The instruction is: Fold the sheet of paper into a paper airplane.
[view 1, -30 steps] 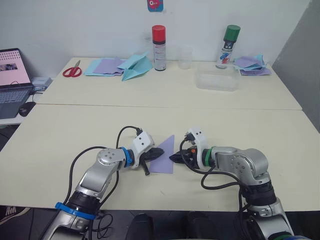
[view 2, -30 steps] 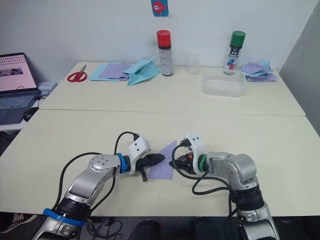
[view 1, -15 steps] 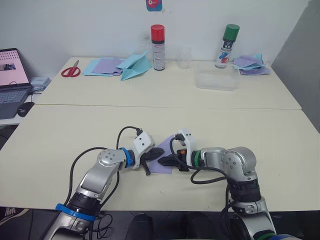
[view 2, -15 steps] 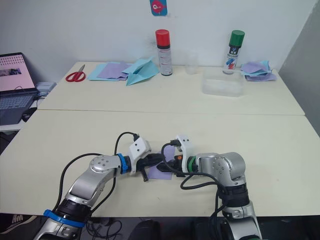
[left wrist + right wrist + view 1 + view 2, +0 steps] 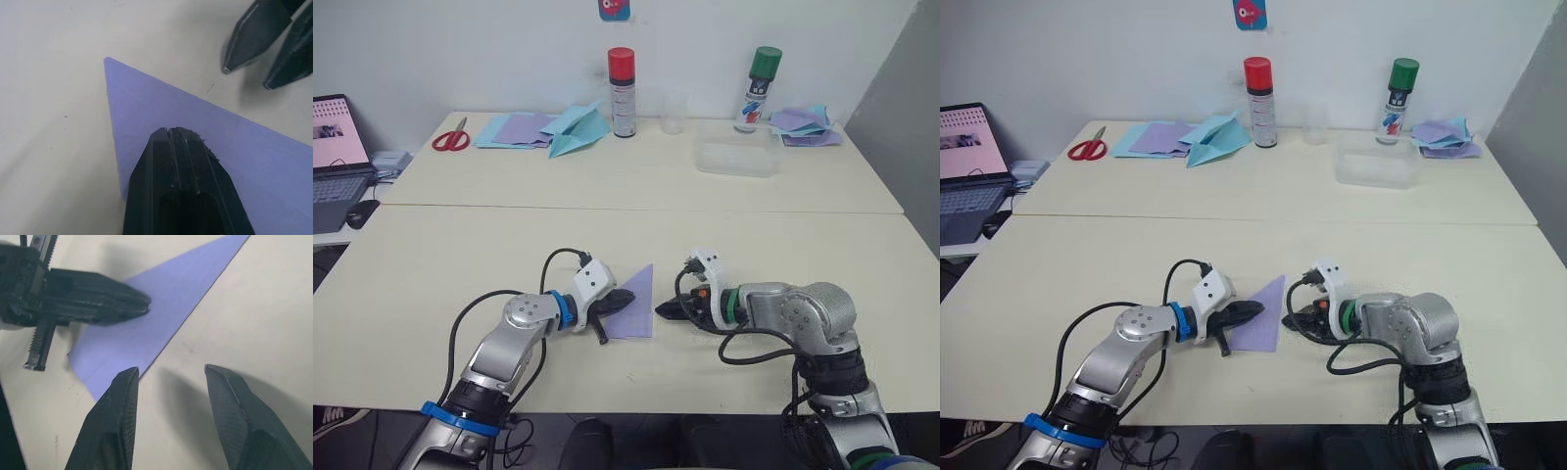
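Observation:
The sheet of paper (image 5: pixel 637 305) lies flat near the table's front edge, folded into a lavender triangle with its point toward the back. My left gripper (image 5: pixel 626 297) is shut, and its joined fingertips rest on top of the sheet's left part (image 5: pixel 161 98). My right gripper (image 5: pixel 662 311) stands open just off the sheet's right edge, with bare table between its fingers (image 5: pixel 122 396). No finished paper airplane of this purple paper is in view.
Along the back of the far table are red scissors (image 5: pixel 451 140), stacked blue and purple sheets (image 5: pixel 521 128), a light blue folded plane (image 5: pixel 579 129), a red-capped can (image 5: pixel 623 93), a clear cup (image 5: pixel 675 113), a clear tub (image 5: pixel 736 159) and a green-capped can (image 5: pixel 760 90). A laptop (image 5: pixel 333 157) sits at far left.
My right gripper, which reached left over the sheet half a second ago, has drawn back to the right, off its edge. The left gripper has stayed on the sheet.

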{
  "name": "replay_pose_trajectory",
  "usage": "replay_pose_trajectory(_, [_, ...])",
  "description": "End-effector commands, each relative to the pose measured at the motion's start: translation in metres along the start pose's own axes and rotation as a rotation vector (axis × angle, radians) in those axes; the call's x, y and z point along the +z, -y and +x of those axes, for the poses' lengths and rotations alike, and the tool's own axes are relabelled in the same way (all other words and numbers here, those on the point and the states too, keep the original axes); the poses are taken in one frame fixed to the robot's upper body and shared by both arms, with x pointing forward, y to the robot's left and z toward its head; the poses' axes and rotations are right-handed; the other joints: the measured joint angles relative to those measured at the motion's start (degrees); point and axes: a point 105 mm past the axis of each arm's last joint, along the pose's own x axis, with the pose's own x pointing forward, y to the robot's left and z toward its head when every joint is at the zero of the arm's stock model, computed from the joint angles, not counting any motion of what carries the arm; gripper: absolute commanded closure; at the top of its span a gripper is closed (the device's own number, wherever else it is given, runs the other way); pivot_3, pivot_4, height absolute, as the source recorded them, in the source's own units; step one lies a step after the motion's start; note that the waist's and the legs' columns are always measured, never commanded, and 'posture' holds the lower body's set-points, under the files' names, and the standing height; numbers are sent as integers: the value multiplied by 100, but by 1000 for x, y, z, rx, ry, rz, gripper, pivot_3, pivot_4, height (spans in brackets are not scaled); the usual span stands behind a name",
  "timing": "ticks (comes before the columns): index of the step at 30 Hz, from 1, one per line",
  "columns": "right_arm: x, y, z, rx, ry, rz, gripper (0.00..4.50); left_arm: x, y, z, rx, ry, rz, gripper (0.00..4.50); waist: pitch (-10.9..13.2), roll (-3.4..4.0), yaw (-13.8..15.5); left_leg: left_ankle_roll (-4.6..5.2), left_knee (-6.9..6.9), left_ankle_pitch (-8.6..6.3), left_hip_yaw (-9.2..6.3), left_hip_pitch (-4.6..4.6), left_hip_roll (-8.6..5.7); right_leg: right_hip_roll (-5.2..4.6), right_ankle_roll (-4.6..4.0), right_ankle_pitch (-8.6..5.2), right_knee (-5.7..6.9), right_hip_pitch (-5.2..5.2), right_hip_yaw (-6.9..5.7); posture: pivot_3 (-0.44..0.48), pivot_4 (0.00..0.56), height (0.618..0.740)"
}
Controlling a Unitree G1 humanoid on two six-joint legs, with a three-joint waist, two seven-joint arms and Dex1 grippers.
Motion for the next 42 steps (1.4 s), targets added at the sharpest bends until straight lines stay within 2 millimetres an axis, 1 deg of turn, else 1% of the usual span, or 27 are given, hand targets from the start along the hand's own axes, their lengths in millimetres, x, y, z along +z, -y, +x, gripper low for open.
replay_pose_trajectory(1, [18, -16, 3, 29, 125, -300, 2289, -20, 7, 3, -13, -63, -44, 4500, 2, 0, 4, 0, 0, 0, 0, -2, 0, 0, 0, 0, -1, -1, 0, 0, 150, 740])
replay_pose_trajectory(2, [18, -20, 5, 38, 143, -416, 2289, -20, 6, 3, -11, -59, -44, 4500, 4, 2, 4, 0, 1, 0, 0, -4, -2, 0, 1, 0, -2, -3, 0, 0, 150, 740])
replay_pose_trajectory(3, [17, -23, 7, 51, 151, -490, 2289, -19, 5, 3, -9, -56, -46, 4500, 7, 1, 3, 0, 2, 0, 1, -6, -4, -1, 1, 0, -4, -5, 0, 0, 150, 740])
replay_pose_trajectory(6, [14, -25, 19, 67, 183, -472, 2289, -10, -2, 2, 17, -7, -76, 4500, 9, -5, 2, 0, 2, 0, 3, -7, -5, -1, 2, 0, -8, -5, 0, 0, 150, 740])
replay_pose_trajectory(7, [15, -25, 24, 66, 194, -479, 2289, 0, -5, -2, 13, 35, -107, 4500, 13, -9, 1, 0, 2, 0, 2, -6, -3, 0, 3, 1, -6, -5, -1, 0, 150, 740])
replay_pose_trajectory(8, [18, -25, 26, 61, 208, -478, 2252, 12, -10, -8, 11, 81, -137, 3968, 19, -17, -2, 0, 2, 0, 1, -7, 1, 1, 3, 1, -2, -8, -2, 0, 150, 740])
replay_pose_trajectory(9, [20, -24, 28, 57, 219, -478, 2252, 20, -13, -13, 7, 112, -156, 3756, 27, -21, -3, 0, 2, 0, -1, -11, 5, 5, 2, 1, 4, -12, -3, 0, 150, 740])
replay_pose_trajectory(11, [25, -22, 27, 45, 239, -482, 2252, 34, -20, -24, 8, 152, -176, 3186, 43, -28, -4, 0, 4, 0, -5, -26, 7, 9, 2, 1, 7, -25, -7, 0, 150, 740])
replay_pose_trajectory(13, [29, -17, 23, 29, 261, -502, 2252, 47, -31, -37, 7, 166, -161, 2516, 69, -44, -3, -1, 8, 1, -10, -43, 8, 12, 2, 1, 11, -41, -12, 0, 150, 740])
replay_pose_trajectory(15, [33, -15, 20, 24, 282, -517, 2252, 54, -40, -47, -2, 152, -106, 1907, 88, -52, -2, -2, 11, 1, -15, -62, 8, 16, 2, 1, 12, -55, -15, 0, 150, 740])
replay_pose_trajectory(17, [36, -17, 19, 22, 301, -517, 2252, 59, -49, -52, -9, 120, 2, 1239, 89, -51, 0, -3, 12, 2, -11, -84, 6, 19, 1, 2, 12, -77, -12, 0, 150, 740])
replay_pose_trajectory(19, [37, -19, 19, 26, 310, -535, 2252, 62, -59, -51, -13, 91, 118, 584, 90, -51, 6, -3, 10, 1, -10, -85, 4, 18, 1, 2, 12, -78, -12, 0, 150, 740])
replay_pose_trajectory(21, [37, -21, 21, 28, 314, -533, 2252, 59, -63, -47, -43, 44, 260, 14, 90, -51, 13, -3, 9, 1, -8, -86, 1, 19, 1, 1, 11, -78, -14, 0, 150, 740])
replay_pose_trajectory(23, [38, -21, 23, 29, 316, -525, 2252, 55, -64, -43, -88, 5, 428, 14, 90, -51, 13, -3, 7, 1, -2, -87, 1, 19, 1, 2, 11, -82, -9, 0, 150, 740])
replay_pose_trajectory(26, [38, -20, 24, 24, 315, -519, 2252, 59, -66, -33, -154, 25, 656, 14, 91, -50, 19, -3, 10, 1, 2, -101, 2, 19, -10, 8, 15, -97, -7, 0, 150, 740])
replay_pose_trajectory(27, [38, -20, 24, 22, 315, -519, 2252, 60, -66, -31, -179, 25, 724, 14, 91, -51, 27, -3, 14, 1, 5, -107, 1, 19, -14, 10, 18, -100, -11, 0, 150, 740])
replay_pose_trajectory(29, [38, -19, 23, 19, 311, -520, 2252, 60, -66, -29, -222, 34, 809, 14, 91, -51, 28, -3, 18, 1, 10, -117, 1, 25, -25, 17, 18, -104, -18, 0, 150, 740])
replay_pose_trajectory(32, [38, -15, 23, 2, 310, -498, 2252, 58, -61, -24, -278, 47, 886, 14, 91, -51, 23, -2, 18, 1, 14, -118, 0, 35, -25, 17, 19, -104, -17, 0, 150, 740])
replay_pose_trajectory(35, [37, -9, 22, -22, 305, -472, 2252, 55, -50, -17, -346, 76, 929, 14, 91, -51, 17, -2, 19, 1, 17, -119, 0, 37, -25, 17, 20, -105, -16, 0, 150, 740])
replay_pose_trajectory(37, [35, -6, 21, -29, 297, -460, 2252, 51, -46, -15, -371, 82, 934, 14, 91, -51, 17, -2, 19, 1, 15, -122, 1, 38, -26, 18, 21, -105, -19, 0, 150, 740])
replay_pose_trajectory(40, [32, -4, 21, -37, 285, -465, 2252, 52, -44, -15, -378, 100, 945, 14, 91, -51, 11, -2, 22, 1, 15, -122, 1, 48, -26, 19, 24, -106, -21, 0, 150, 740])
replay_pose_trajectory(42, [29, 0, 21, -50, 268, -445, 2252, 54, -40, -14, -384, 132, 973, 400, 91, -51, 12, -2, 23, 1, 13, -121, 1, 56, -26, 19, 26, -105, -24, 0, 150, 740])
